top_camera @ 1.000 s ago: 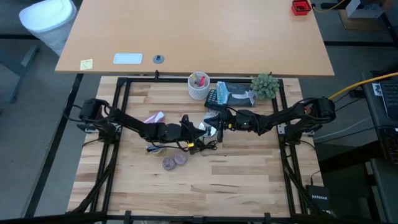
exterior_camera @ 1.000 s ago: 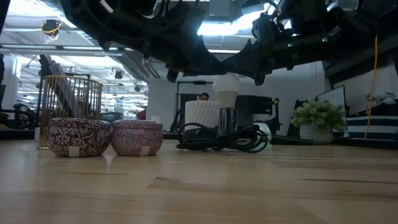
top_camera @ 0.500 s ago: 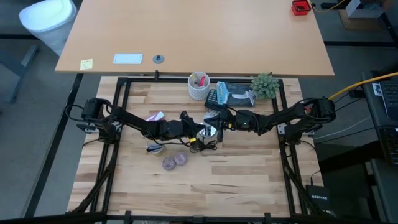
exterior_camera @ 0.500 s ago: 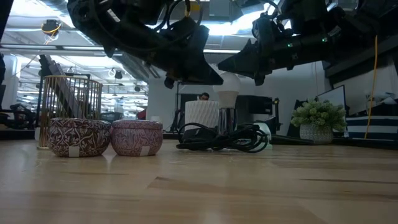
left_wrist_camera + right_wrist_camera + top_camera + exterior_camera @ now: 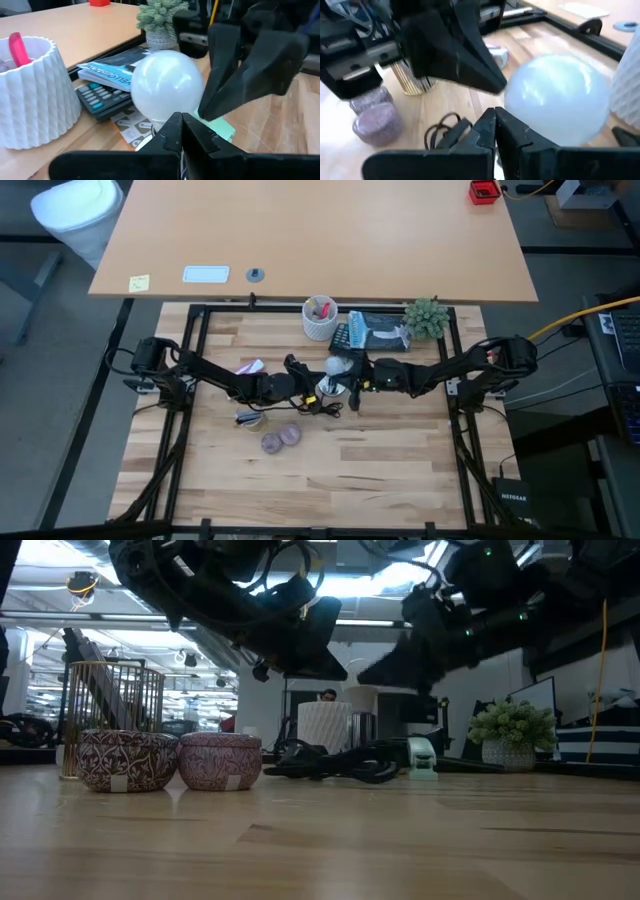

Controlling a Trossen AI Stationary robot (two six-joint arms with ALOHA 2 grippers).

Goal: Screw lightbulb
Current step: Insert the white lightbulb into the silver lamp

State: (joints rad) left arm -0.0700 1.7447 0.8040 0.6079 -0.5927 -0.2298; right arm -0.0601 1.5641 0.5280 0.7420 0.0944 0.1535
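Observation:
The white lightbulb (image 5: pixel 337 366) stands mid-table between my two grippers; its glass fills the left wrist view (image 5: pixel 167 85) and the right wrist view (image 5: pixel 557 100). Its screw base is hidden behind my fingers. In the low view only a white sliver (image 5: pixel 372 692) shows above a silvery socket (image 5: pixel 362 726). My left gripper (image 5: pixel 318 383) comes from the left, shut, its tips (image 5: pixel 181 125) just under the glass. My right gripper (image 5: pixel 350 374) comes from the right, shut, slanting down beside the bulb. My left gripper's shut fingertips (image 5: pixel 172 127) stand right below the bulb's glass, where it narrows (image 5: pixel 160 119). They hide that spot, so I cannot tell whether they touch it. My right gripper's shut fingers (image 5: pixel 512 132) lie along the side of the bulb's glass (image 5: pixel 520 117), pointing toward the table's left and slanting down. Whether they press on it I cannot tell.
A black cord bundle (image 5: pixel 335 762) lies around the socket. Two purple tins (image 5: pixel 281 439) sit toward the near side. A gold wire holder (image 5: pixel 112 710) stands at the left. A white ribbed cup (image 5: pixel 320 318), a calculator with a booklet (image 5: pixel 370 332) and a small plant (image 5: pixel 427 318) line the far edge.
My left gripper has moved toward the far edge and turned, then kept still. My right gripper has tipped its fingers downward. The bulb now shows farther toward the far edge and lower than before, and the cord bundle has shifted a little to the left.

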